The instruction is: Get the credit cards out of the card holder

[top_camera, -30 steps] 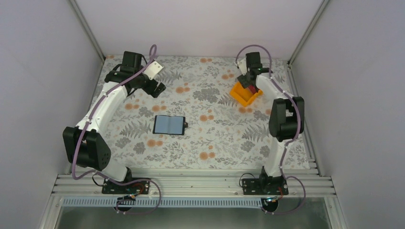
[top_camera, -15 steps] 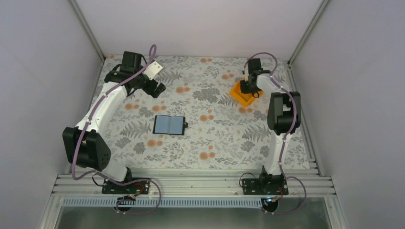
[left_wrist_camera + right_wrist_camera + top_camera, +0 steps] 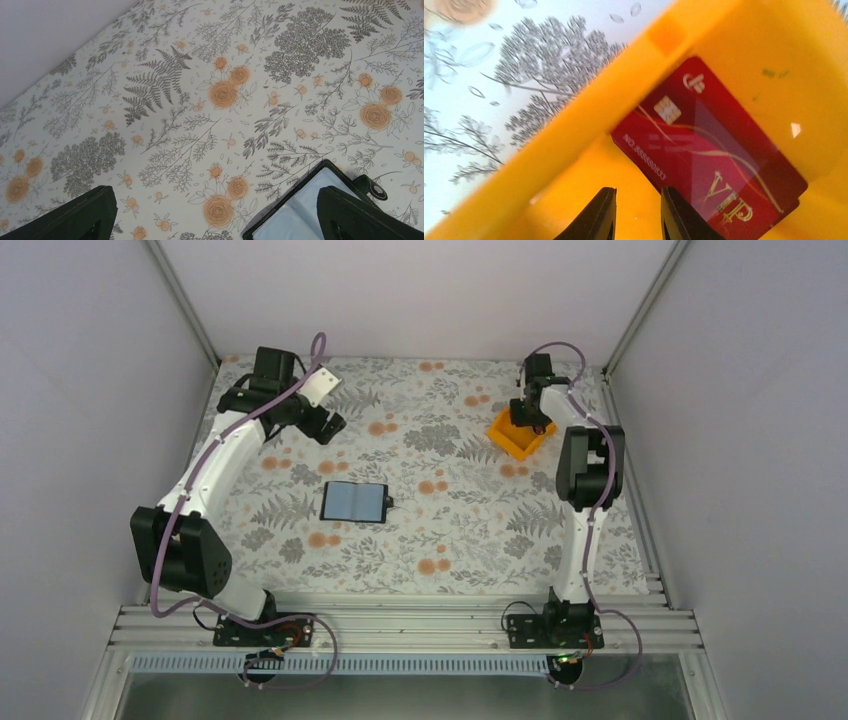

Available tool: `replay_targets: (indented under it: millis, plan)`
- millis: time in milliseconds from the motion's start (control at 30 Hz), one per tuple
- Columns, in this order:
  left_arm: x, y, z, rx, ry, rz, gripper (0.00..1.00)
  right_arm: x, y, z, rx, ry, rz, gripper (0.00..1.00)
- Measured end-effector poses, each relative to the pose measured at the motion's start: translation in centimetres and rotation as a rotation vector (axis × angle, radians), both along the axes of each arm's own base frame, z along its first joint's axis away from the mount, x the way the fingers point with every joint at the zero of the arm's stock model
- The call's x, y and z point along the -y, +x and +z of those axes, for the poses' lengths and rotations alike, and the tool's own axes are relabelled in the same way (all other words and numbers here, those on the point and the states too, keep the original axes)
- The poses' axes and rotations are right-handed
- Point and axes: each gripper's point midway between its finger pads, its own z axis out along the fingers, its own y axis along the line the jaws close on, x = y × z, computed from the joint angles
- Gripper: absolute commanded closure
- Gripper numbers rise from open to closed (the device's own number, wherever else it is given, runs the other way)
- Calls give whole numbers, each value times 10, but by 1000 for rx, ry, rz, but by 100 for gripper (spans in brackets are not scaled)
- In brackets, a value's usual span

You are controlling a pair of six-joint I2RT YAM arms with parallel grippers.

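Note:
The card holder [image 3: 353, 502] lies open and flat mid-table, black-edged with grey-blue pockets. The left wrist view shows one of its corners [image 3: 295, 215] and its clasp tab [image 3: 374, 187]. My left gripper [image 3: 335, 425] hangs wide open at the back left, its jaws [image 3: 215, 212] empty above the cloth. My right gripper [image 3: 528, 423] reaches down into the orange bin [image 3: 508, 440]. Its jaws [image 3: 637, 210] stand a narrow gap apart with nothing between them. A red credit card [image 3: 714, 150] marked VIP lies in the bin beside the right fingertip, another red edge [image 3: 795, 204] under it.
The orange bin's wall [image 3: 624, 85] crosses the right wrist view close to the fingers. White enclosure walls [image 3: 90, 390] stand left, right and behind the floral cloth. An aluminium rail [image 3: 400, 625] runs along the near edge by both arm bases.
The right gripper has dropped lower, its jaws narrowing. The red patch seen at its tips a second ago is still there. The left arm has stayed still.

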Motion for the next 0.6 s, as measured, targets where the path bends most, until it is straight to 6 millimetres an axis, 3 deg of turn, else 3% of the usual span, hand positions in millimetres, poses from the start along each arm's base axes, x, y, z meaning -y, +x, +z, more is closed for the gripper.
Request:
replay_targets:
  millis: [100,167,200,233,333,467,533,600]
  plan:
    - [-2,1,0,0,-1,4,0,-5,6,11,29,26,18,64]
    - [-4,1,0,-1,-2,11,0,-14,2,22,55,74,57,39]
    - [-7,2,1,-1,-6,16,0,-18,-1,30,71,97,68,11]
    - [-9,2,2,0,-13,24,0,-23,-7,40,92,121,84,2]
    - [-25,5,13,27,-41,68,0,-37,-30,99,225,189,150,1]
    - [-75,18,36,157,-85,254,0,-47,-64,214,590,246,243,1]
    - [-109,21,41,244,-94,377,0,-42,-98,261,796,249,268,1]
    - [-135,20,35,318,-99,486,0,-27,-132,287,975,228,256,1]
